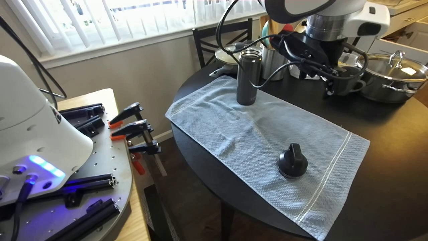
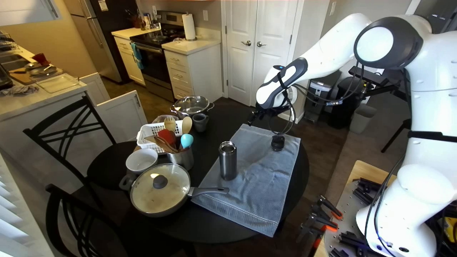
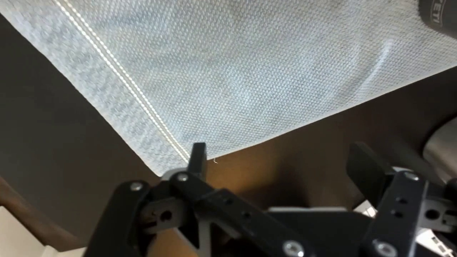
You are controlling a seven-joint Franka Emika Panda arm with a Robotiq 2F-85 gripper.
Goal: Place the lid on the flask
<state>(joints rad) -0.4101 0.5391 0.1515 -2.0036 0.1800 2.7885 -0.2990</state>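
The flask (image 1: 248,80), a tall dark grey cylinder with an uncovered top, stands upright on the towel in both exterior views (image 2: 228,164). Its lower part shows at the top right corner of the wrist view (image 3: 437,16). The lid (image 1: 293,162), a black cap with a loop-like handle on top, sits on the towel apart from the flask (image 2: 277,143). The lid is out of the wrist view. My gripper (image 3: 280,155) is open, with nothing between its fingers. It hangs above the dark table beyond the towel's edge, away from both lid and flask, also seen in an exterior view (image 2: 251,119).
A grey-blue towel (image 1: 214,125) lies on the round dark table. A steel pot (image 1: 389,88), a mug (image 2: 200,123), a utensil holder (image 2: 184,159), a white basket (image 2: 144,134), a bowl (image 2: 137,162) and a lidded pan (image 2: 153,194) stand around the flask's far side. Arm cables hang near the flask.
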